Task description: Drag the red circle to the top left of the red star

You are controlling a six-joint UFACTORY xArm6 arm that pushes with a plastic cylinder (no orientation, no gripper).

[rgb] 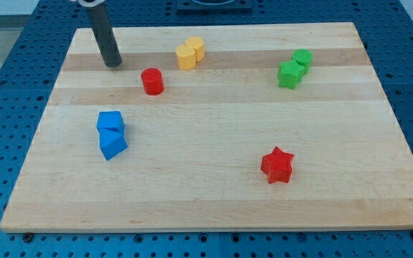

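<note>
The red circle [152,81] is a short red cylinder in the upper left part of the wooden board [214,208]. The red star [277,165] lies far from it, at the lower right. My tip [112,64] rests on the board near the top left corner, to the upper left of the red circle, with a clear gap between them. The dark rod rises from the tip toward the view's top.
Two yellow blocks [190,53] touch each other to the upper right of the red circle. Two green blocks [295,68] sit together at the upper right. Two blue blocks [111,133] sit together at the left, below the red circle.
</note>
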